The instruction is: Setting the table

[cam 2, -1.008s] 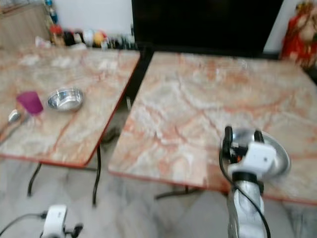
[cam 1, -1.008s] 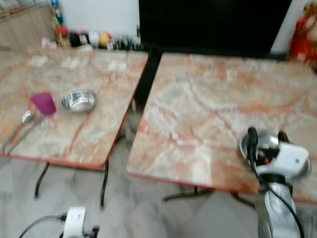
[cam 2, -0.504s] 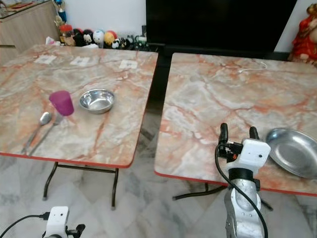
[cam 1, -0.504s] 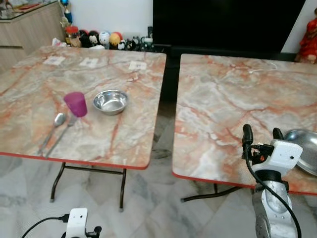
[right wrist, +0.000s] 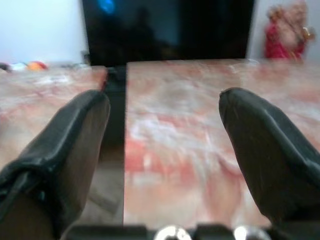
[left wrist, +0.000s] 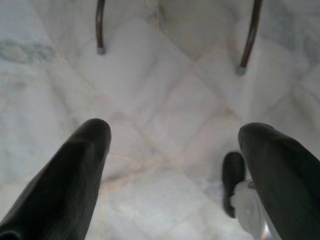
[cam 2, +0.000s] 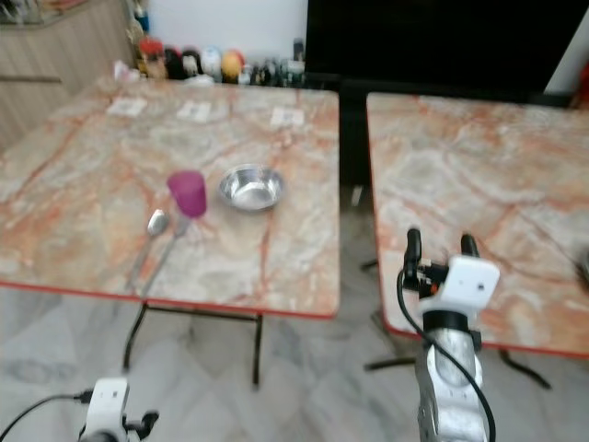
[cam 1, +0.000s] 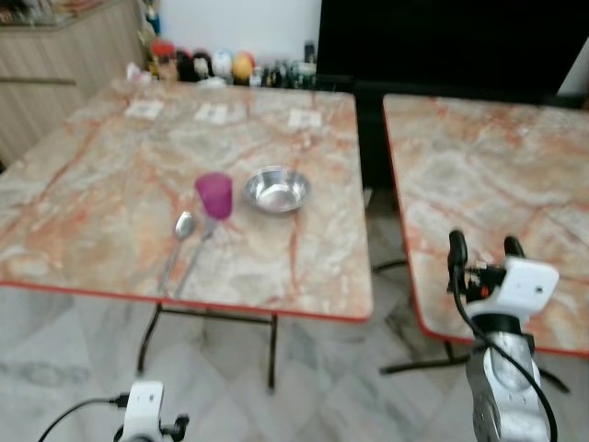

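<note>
On the left marble table [cam 1: 110, 175] stand a purple cup [cam 1: 214, 195] and a steel bowl [cam 1: 277, 189] side by side. A spoon [cam 1: 178, 239] and a fork [cam 1: 195, 249] lie just in front of the cup. My right gripper [cam 1: 481, 247] is raised before the near edge of the right marble table [cam 1: 479, 175], open and holding nothing. In the right wrist view its fingers [right wrist: 65, 145] frame that tabletop. My left gripper [left wrist: 175, 165] hangs low over the floor, open and holding nothing.
A gap with folding table legs [cam 1: 272, 354] separates the two tables. A dark TV unit [cam 1: 442, 46] and small figurines [cam 1: 198, 66] line the far wall. A wooden cabinet [cam 1: 55, 46] stands at the back left. The floor is pale marble tile [cam 1: 74, 368].
The whole view has swung left: the left table with cup, bowl and cutlery is now central, and the steel plate on the right table has left the picture. My right gripper stays raised.
</note>
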{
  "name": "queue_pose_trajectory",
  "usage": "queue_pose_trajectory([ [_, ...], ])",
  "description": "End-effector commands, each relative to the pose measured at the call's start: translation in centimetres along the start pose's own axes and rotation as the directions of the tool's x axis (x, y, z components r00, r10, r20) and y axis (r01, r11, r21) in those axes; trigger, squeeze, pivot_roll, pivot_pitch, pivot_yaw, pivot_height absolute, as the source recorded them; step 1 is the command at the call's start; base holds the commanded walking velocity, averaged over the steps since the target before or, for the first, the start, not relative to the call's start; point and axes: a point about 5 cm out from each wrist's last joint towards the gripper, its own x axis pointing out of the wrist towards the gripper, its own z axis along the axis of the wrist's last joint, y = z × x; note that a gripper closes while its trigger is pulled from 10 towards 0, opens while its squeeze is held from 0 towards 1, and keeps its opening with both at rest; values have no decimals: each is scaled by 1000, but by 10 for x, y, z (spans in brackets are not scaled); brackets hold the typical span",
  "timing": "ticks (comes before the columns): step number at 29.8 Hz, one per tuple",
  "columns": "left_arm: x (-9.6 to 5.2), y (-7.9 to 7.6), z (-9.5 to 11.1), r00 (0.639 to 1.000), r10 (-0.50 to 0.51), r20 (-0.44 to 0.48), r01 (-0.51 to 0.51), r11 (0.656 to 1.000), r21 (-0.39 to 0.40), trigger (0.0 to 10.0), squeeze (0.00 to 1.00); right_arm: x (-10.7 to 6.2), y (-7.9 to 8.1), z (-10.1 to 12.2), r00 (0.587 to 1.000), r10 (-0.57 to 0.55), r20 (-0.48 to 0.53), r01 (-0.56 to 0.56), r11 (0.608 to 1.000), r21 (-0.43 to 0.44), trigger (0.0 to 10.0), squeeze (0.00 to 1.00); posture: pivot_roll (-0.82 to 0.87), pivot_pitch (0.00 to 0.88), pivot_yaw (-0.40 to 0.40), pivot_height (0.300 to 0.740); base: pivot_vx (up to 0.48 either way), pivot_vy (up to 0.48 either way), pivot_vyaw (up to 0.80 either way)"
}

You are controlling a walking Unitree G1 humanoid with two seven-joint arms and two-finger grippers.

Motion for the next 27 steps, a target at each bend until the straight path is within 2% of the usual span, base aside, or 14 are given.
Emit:
queue_pose_trajectory([
  [1, 0, 3, 0, 1000, 11, -2, -11, 1000, -12, 10000, 0, 0, 0, 1, 1000, -5, 4, 5, 1000, 3, 10000, 0, 84, 29, -30, 740, 0, 480, 0],
  [12, 0, 2, 2, 1000, 10, 10, -9, 1000, -14, 10000, 0, 1, 0, 0, 1000, 2, -1, -2, 1000, 1, 10000, 0, 85, 29, -34, 740, 0, 461, 0],
  [27, 1, 0, 5, 999, -1, 33, 2, 1000, -16, 10000, 0, 2, 0, -1, 1000, 4, -6, -4, 1000, 1, 10000, 0, 86, 26, -37, 740, 0, 0, 0],
])
